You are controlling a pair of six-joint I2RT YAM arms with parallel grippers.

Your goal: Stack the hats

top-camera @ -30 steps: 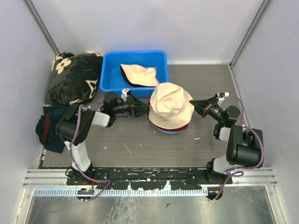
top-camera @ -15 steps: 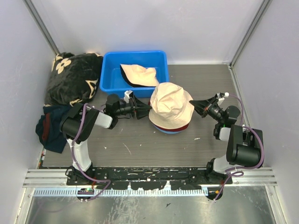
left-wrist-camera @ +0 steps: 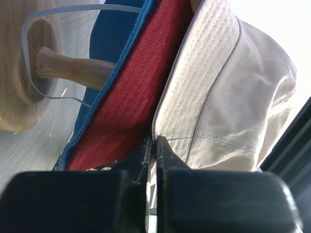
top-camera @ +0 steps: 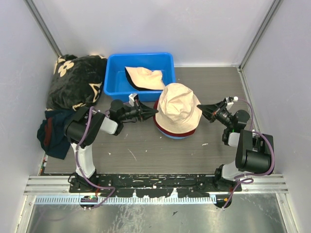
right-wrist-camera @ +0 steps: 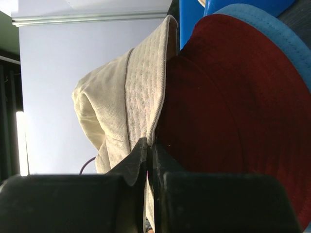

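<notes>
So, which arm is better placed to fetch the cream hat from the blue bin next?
Left, probably: the left gripper sits in front of the blue bin, near that cream hat; the right gripper is beyond the stack. Both pinch the top cream hat's brim.

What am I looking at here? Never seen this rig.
Two robot arms are bolted at the near edge of a table. The wide picture is from a fixed camera overhead; the other two come from a camera on each wrist. Mid-table is a stack of bucket hats: light blue hat at the bottom, dark red hat, cream hat on top. The left hand and right hand each pinch that top hat's brim from opposite sides. A second cream hat lies in the blue bin behind. A black flowered blanket and a navy cloth sit at the left.
</notes>
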